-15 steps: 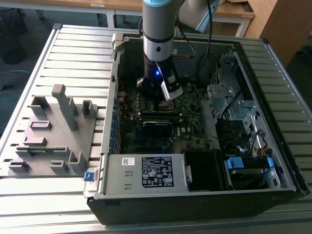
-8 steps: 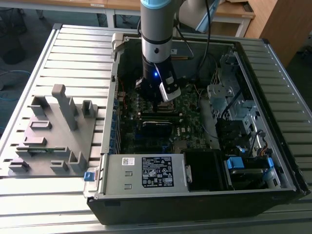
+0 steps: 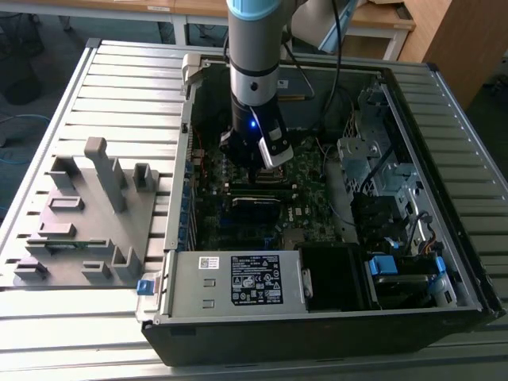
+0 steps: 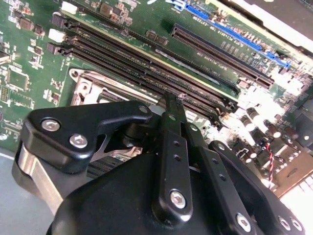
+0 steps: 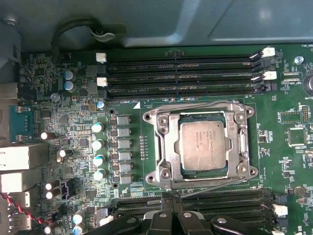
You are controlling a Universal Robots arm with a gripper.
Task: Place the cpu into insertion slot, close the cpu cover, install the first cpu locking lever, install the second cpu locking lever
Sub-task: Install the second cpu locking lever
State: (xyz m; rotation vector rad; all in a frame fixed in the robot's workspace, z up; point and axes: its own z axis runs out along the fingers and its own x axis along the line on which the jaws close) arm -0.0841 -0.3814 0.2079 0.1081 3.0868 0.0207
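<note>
The gripper (image 4: 168,105) sits nearest the lens in the second wrist view, its black linkages over the motherboard (image 4: 29,58); the jaws look drawn together at the tips with nothing between them. In the first wrist view the cpu (image 5: 204,145) lies in the insertion slot (image 5: 164,147) with the cpu cover (image 5: 234,147) down around it, and one wire lever runs along the frame's top edge, while the other sticks out at an angle to the fingertips. Whether the lever along the edge is latched I cannot tell. The risk: the fingertips, just beside the socket and the memory slots (image 5: 181,73), could slip off a thin lever and strike nearby components.
</note>
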